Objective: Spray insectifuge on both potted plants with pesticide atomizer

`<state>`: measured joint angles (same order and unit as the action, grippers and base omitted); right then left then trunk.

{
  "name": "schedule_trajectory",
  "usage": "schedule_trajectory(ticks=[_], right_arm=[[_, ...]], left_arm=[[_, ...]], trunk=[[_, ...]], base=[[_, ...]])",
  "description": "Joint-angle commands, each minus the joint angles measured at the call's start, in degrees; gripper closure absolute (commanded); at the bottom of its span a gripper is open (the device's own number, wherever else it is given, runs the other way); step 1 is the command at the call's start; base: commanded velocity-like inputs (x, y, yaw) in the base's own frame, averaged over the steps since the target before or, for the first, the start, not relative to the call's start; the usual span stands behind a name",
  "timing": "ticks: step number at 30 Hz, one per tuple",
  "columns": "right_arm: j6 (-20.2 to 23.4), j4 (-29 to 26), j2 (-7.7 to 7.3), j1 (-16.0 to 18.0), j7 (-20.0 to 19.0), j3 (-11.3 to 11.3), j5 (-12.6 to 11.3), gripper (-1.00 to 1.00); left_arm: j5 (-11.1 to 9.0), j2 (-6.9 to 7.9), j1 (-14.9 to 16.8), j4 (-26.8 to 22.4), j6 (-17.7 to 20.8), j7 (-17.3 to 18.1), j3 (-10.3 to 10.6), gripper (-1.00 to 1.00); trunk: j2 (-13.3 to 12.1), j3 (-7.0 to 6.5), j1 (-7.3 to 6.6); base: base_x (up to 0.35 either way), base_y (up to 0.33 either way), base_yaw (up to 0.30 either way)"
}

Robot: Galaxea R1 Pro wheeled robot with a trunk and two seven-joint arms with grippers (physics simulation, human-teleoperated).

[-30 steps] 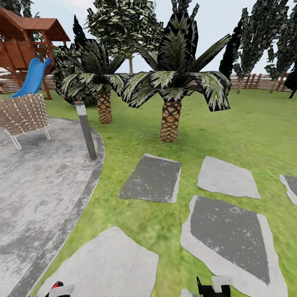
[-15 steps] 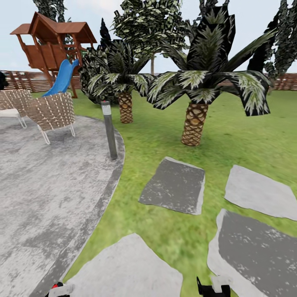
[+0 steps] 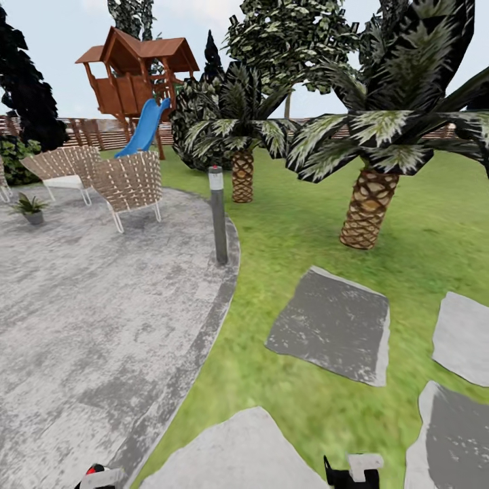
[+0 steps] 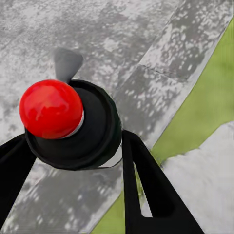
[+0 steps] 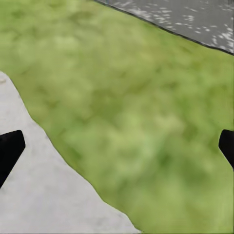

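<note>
Potted plant: far left in head view, on the grey patio, well apart from both grippers.
Plant axis: pot upright, long axis vertical, leaves fanning up and outward.
Near the plant: pale wicker chair just behind and to its right, second wicker chair further right; dark shrubs behind.
Between plant and grippers: patio stone all the way.
Left gripper: bottom edge of head view, over the patio rim.
Left fingers: black, spread either side of a red knob on a black round cap; cannot tell whether touching or gripping it.
Backdrop left: brown play tower with blue slide, slatted fence behind.
Bollard lamp: grey post, upright at the patio's curved edge, right of the chairs.
Lawn: right of the patio; small palm behind the bollard, big palm further right.
Stepping stones: grey slabs set in the grass, centre to right.
Right gripper: bottom edge of head view, over grass between slabs.
Right fingers: spread wide, nothing between them; grass and a pale slab corner below.
</note>
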<state>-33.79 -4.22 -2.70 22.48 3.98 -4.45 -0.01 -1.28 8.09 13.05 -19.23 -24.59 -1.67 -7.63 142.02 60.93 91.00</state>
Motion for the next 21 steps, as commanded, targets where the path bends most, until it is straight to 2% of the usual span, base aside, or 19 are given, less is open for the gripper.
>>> schedule_trajectory(ticks=[1, 21], right_arm=[[-0.1, 0.0, -0.04, 0.0, 0.4, -0.5, 0.0, -1.0], [-0.1, 0.1, -0.02, 0.0, 0.4, -0.5, 0.0, -1.0]], left_arm=[[-0.1, 0.0, 0.0, 0.1, -0.2, -0.1, 0.1, 1.0], [-0.1, 0.0, 0.0, 0.1, -0.2, -0.1, 0.0, 1.0]], trunk=[[0.0, 0.05, 0.02], [0.0, 0.05, 0.02]], base=[[0.281, 0.2, 0.278], [0.285, 0.19, 0.278]])
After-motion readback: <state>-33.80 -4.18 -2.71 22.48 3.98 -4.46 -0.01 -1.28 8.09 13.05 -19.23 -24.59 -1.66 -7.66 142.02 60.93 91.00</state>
